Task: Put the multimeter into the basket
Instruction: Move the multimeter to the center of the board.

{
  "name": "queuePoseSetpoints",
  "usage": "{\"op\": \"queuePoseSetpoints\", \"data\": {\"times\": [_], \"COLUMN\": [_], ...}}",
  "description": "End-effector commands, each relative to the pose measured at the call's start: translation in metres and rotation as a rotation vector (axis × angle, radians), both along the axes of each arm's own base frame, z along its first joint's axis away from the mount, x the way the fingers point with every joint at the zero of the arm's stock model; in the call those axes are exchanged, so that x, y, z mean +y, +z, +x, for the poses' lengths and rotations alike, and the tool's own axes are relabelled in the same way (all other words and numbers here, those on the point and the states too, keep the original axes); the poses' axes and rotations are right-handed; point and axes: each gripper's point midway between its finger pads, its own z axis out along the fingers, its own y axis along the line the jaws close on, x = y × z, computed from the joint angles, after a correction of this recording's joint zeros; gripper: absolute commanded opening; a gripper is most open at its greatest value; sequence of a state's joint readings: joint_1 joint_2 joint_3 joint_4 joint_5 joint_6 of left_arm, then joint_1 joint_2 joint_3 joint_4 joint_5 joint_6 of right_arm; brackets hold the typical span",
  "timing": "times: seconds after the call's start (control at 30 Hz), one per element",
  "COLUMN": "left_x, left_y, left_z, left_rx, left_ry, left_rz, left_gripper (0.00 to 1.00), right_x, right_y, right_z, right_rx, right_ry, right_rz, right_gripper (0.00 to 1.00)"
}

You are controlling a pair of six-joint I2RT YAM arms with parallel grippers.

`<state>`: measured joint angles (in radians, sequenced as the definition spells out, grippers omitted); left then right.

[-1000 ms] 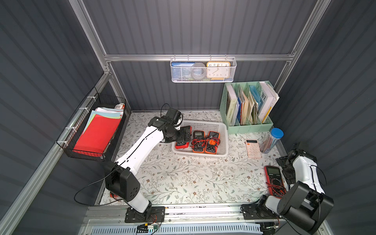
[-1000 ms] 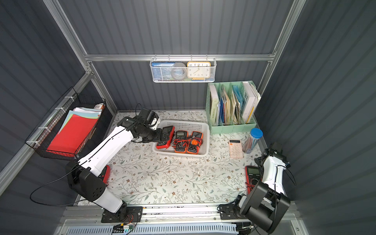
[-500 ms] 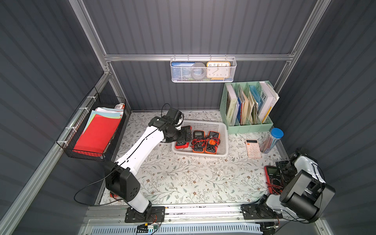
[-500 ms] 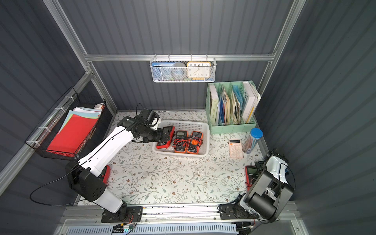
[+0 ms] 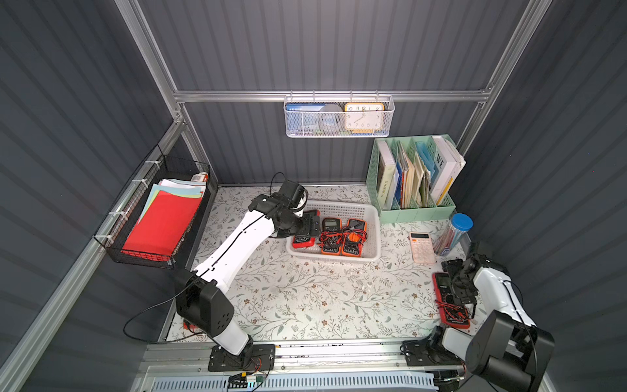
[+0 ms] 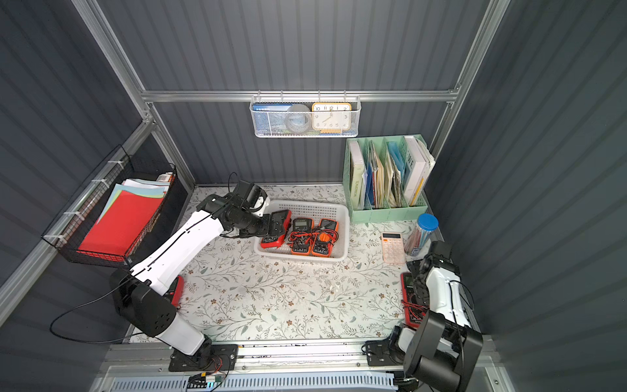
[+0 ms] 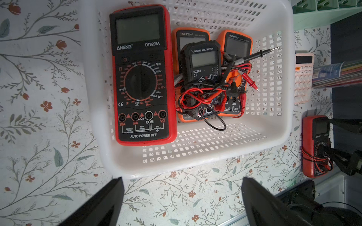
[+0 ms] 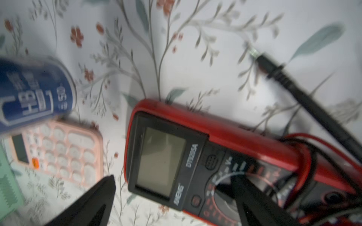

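The multimeter lies at the right edge of the table, with a pink calculator and a pencil tube near it. The right tool hangs over it, released. The basket holds a red meter, two orange meters and a black meter amid tangled leads; the left tool is released above its rim.

The desk is covered w/ a white floral-print sheet. The basket is set flat nr the back, approx. centre. A green file rack is stood in the back R corner, just beside the basket. A pink calculator is laid flat in front of the rack, w/ a blue-capped pencil tube just beside it. A red multimeter is laid face-up at the front R edge, a black probe beside it. At front L, a red-cased item is seen, mostly hidden.
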<state>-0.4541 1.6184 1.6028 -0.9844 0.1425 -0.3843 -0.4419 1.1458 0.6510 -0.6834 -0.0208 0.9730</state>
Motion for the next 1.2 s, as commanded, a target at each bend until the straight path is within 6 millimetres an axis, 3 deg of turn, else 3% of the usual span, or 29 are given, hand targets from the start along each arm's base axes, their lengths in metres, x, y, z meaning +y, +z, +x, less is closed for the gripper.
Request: {"op": "queuePoseSetpoints", "data": {"times": [0.0, 0.2, 0.4, 0.53, 0.7, 0.9, 1.0, 1.17], "left_x": [0.002, 0.004, 0.005, 0.006, 0.003, 0.002, 0.000, -0.002], "left_y": [0.015, 0.018, 0.019, 0.020, 0.019, 0.018, 0.019, 0.022], "left_z": [-0.005, -0.008, -0.010, -0.011, -0.011, -0.009, -0.007, -0.005], "left_rx": [-0.024, -0.031, -0.032, -0.034, -0.026, -0.021, -0.019, -0.027], "left_ry": [0.009, 0.013, 0.014, 0.011, 0.001, -0.010, -0.019, -0.025], "left_rz": [-0.004, -0.002, 0.004, 0.008, 0.004, 0.010, 0.018, 0.013], "left_gripper": [0.99, 0.99, 0.99, 0.99, 0.99, 0.99, 0.99, 0.99], "right_x": [0.055, 0.097, 0.120, 0.110, 0.085, 0.073, 0.087, 0.082], "right_y": [-0.017, -0.011, 0.022, 0.051, 0.068, 0.055, 0.052, 0.041], "right_z": [-0.004, 0.018, 0.044, 0.052, 0.049, 0.045, 0.049, 0.049], "right_rx": [0.022, -0.006, -0.059, -0.077, 0.012, 0.169, 0.147, 0.219], "right_ry": [-0.003, 0.111, 0.269, 0.439, 0.672, 0.990, 1.053, 1.054], "right_rz": [0.203, 0.195, 0.149, 0.014, -0.210, -0.331, -0.258, -0.251], "right_gripper": [0.99, 0.99, 0.99, 0.99, 0.99, 0.99, 0.99, 0.99]}}
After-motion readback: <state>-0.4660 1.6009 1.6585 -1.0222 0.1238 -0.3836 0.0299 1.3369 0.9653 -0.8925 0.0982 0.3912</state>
